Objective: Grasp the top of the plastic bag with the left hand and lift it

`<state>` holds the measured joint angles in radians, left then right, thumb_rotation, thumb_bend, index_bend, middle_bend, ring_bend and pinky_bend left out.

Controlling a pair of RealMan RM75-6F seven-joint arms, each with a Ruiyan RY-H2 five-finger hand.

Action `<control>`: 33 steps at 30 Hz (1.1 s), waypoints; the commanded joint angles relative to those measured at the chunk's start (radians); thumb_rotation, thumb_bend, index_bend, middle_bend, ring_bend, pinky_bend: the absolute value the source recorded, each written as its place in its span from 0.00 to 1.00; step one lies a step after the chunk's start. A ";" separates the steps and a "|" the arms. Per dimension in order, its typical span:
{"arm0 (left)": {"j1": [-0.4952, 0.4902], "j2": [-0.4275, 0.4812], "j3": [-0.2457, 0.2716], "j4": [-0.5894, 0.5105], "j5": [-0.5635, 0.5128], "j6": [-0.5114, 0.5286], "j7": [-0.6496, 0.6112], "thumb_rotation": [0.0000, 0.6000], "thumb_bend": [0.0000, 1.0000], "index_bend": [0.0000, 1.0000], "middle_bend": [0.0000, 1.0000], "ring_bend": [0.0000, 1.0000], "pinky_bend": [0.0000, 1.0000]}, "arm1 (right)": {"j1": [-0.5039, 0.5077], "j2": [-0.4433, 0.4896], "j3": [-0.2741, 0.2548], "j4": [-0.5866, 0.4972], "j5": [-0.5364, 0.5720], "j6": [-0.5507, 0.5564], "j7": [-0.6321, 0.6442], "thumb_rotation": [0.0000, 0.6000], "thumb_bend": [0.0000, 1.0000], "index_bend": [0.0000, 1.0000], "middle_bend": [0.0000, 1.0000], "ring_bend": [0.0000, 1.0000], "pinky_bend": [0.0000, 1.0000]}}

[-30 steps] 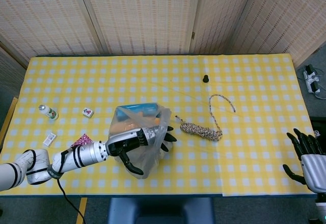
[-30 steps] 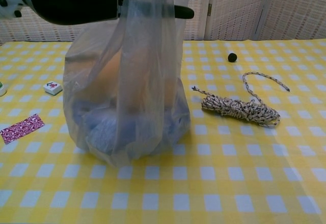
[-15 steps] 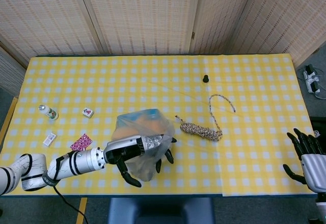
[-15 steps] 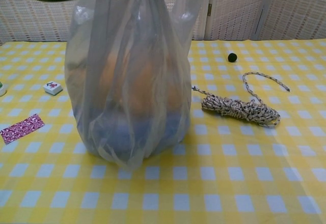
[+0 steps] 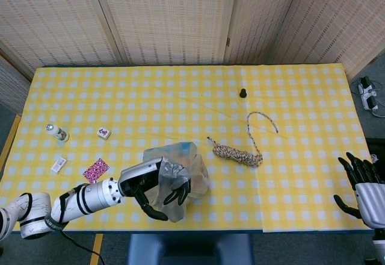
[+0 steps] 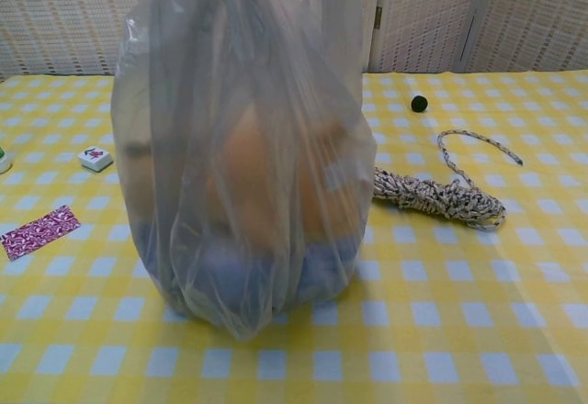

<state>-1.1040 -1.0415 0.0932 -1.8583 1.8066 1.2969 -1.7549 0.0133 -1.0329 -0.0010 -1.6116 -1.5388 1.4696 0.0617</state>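
A clear plastic bag (image 6: pixel 243 165) with orange and blue things inside hangs stretched tall in the chest view, its bottom near the yellow checked table (image 6: pixel 459 312). In the head view the bag (image 5: pixel 194 167) sits below my left hand (image 5: pixel 155 182), which grips the gathered top. The left hand itself is out of the chest view's frame. My right hand (image 5: pixel 363 188) stays at the table's right front corner, fingers spread, holding nothing.
A coiled speckled rope (image 5: pixel 239 152) lies right of the bag, also in the chest view as rope (image 6: pixel 432 193). A small black knob (image 5: pixel 243 93) stands farther back. At the left lie a small bottle (image 5: pixel 57 132), a tile (image 5: pixel 104 133), and a red patterned packet (image 5: pixel 95 170).
My left hand has risen and drawn toward the front with the bag's top in its grip. The bag has stretched taller and looks wider. The right hand has not moved.
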 commanded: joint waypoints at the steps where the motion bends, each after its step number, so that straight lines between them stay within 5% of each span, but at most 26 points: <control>1: 0.022 0.012 -0.028 -0.059 -0.075 -0.040 0.062 1.00 0.34 0.54 0.72 0.66 0.87 | 0.000 0.001 -0.001 0.000 -0.001 0.000 0.001 1.00 0.33 0.00 0.00 0.00 0.00; 3: 0.034 0.015 -0.042 -0.081 -0.105 -0.048 0.082 1.00 0.48 0.56 0.76 0.69 0.90 | 0.000 0.001 -0.001 0.000 0.000 0.000 0.003 1.00 0.33 0.00 0.00 0.00 0.00; 6: 0.047 0.028 -0.059 -0.113 -0.142 -0.070 0.124 1.00 0.85 0.55 0.79 0.71 0.94 | 0.000 0.002 -0.001 -0.001 0.000 -0.001 0.003 1.00 0.33 0.00 0.00 0.00 0.00; 9: 0.064 0.046 -0.079 -0.165 -0.199 -0.094 0.183 1.00 0.97 0.54 0.81 0.76 0.99 | 0.001 0.001 -0.001 -0.001 -0.001 -0.003 0.002 1.00 0.33 0.00 0.00 0.00 0.00; 19: 0.123 0.122 -0.161 -0.308 -0.354 -0.149 0.255 1.00 1.00 0.52 0.82 0.81 1.00 | 0.002 0.002 -0.005 -0.005 -0.008 -0.004 0.002 1.00 0.33 0.00 0.00 0.00 0.00; 22: 0.123 0.205 -0.194 -0.375 -0.428 -0.211 0.228 1.00 1.00 0.52 0.82 0.81 1.00 | 0.002 0.004 -0.007 -0.005 -0.012 -0.003 0.006 1.00 0.33 0.00 0.00 0.00 0.00; 33: 0.083 0.656 -0.494 -0.498 -0.782 -0.465 -0.004 1.00 1.00 0.49 0.82 0.80 1.00 | -0.006 0.015 -0.020 -0.007 -0.046 0.019 0.036 1.00 0.33 0.00 0.00 0.00 0.00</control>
<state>-1.0088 -0.4968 -0.3033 -2.3278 1.1224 0.9172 -1.6717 0.0089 -1.0198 -0.0197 -1.6179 -1.5814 1.4847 0.0955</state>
